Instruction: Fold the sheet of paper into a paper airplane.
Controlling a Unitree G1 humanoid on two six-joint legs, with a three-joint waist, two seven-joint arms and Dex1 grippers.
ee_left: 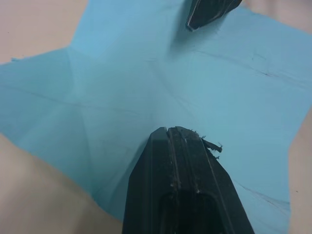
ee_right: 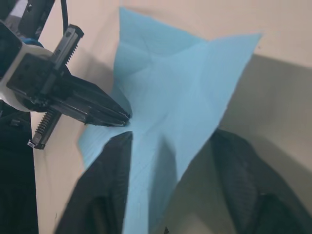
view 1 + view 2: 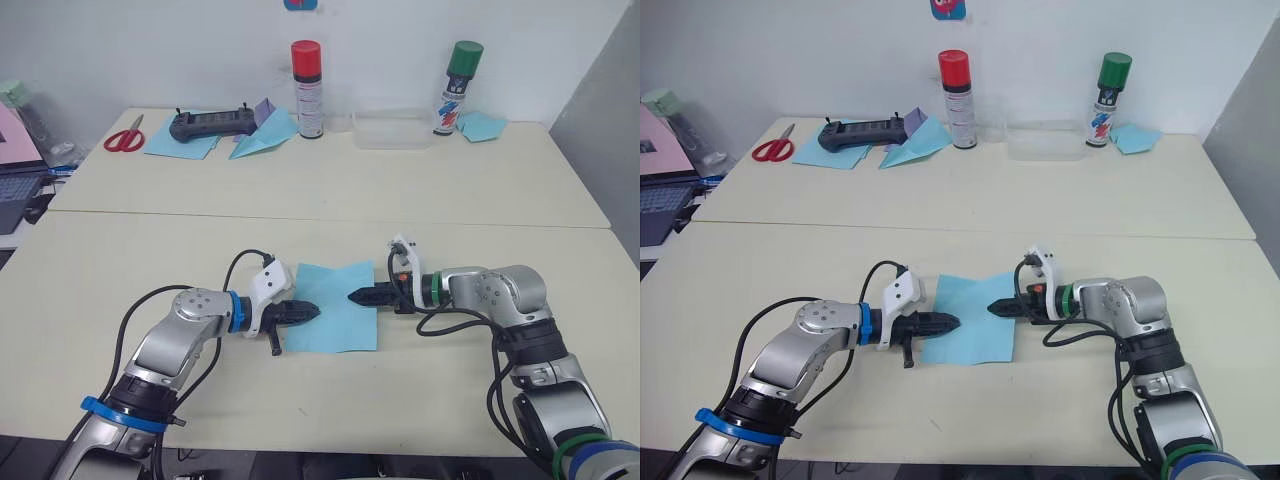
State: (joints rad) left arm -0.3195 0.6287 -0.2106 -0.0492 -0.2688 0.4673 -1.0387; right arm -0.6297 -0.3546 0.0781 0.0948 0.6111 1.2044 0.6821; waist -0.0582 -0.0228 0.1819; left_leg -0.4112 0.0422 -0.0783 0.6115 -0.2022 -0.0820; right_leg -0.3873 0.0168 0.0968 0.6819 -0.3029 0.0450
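The sheet of paper [image 3: 338, 325] is light blue with faint creases and lies on the near table between my two arms. My left gripper [image 3: 314, 312] is shut, and its tip rests on the sheet's left part [image 1: 122, 87]. My right gripper [image 3: 352, 297] reaches in from the right over the sheet's right edge. In the right wrist view this gripper [image 2: 173, 135] is open, and a raised edge of the sheet [image 2: 165, 83] runs between its fingers [image 2: 102, 195]. The two tips face each other a short way apart. No paper airplane shape shows in this sheet.
On the far table stand a red-capped spray can [image 3: 307, 88], a green-capped can [image 3: 460, 88] and a clear plastic box [image 3: 392, 130]. Scissors [image 3: 125, 135], a black controller [image 3: 208, 124], a light blue paper dart [image 3: 265, 135] and a laptop [image 3: 15, 185] sit at the far left.
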